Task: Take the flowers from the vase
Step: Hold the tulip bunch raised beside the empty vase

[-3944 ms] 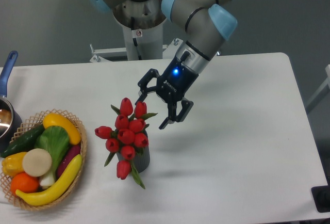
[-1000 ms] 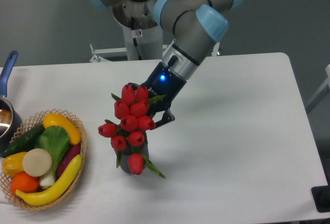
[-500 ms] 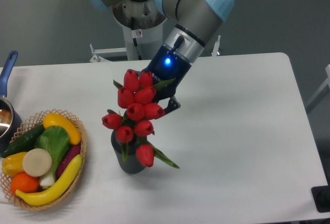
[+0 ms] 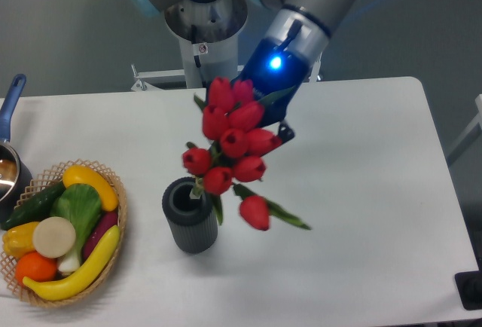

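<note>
The flowers [image 4: 233, 146], a bunch of red tulip buds with green leaves, hang in the air above and to the right of the vase. My gripper [image 4: 260, 120] is shut on the top of the bunch; its fingers are mostly hidden behind the buds. The vase [image 4: 189, 215], a short dark grey ribbed cylinder, stands upright on the white table [image 4: 361, 191] with its round hollow top showing. The lowest leaves of the bunch still overlap the vase's right rim in this view.
A wicker basket [image 4: 113, 225] with fruit and vegetables sits at the left front. A blue-handled metal pot [image 4: 9, 154] stands at the left edge. The robot's base [image 4: 203, 48] rises behind the table.
The gripper closed on the flowers and has lifted them up and to the right, out of the vase. The vase's hollow top now shows. The vase has stayed in place.
</note>
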`<state>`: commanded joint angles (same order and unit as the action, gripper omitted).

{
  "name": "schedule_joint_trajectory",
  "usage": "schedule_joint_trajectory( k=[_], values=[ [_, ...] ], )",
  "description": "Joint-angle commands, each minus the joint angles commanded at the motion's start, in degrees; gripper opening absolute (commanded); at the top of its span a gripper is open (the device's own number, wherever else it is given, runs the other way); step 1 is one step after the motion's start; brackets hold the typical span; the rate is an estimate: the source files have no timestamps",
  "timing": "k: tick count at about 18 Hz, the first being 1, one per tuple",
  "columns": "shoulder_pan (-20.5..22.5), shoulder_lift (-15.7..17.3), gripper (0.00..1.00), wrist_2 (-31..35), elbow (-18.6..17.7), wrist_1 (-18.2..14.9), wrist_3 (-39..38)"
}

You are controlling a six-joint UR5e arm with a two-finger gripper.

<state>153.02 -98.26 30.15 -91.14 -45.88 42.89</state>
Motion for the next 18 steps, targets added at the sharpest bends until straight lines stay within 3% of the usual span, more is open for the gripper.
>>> schedule_joint_trajectory(
  k=[18],
  values=[
    [1.23, -0.62, 0.34, 0.26, 1.23, 0.26, 0.7]
  ],
)
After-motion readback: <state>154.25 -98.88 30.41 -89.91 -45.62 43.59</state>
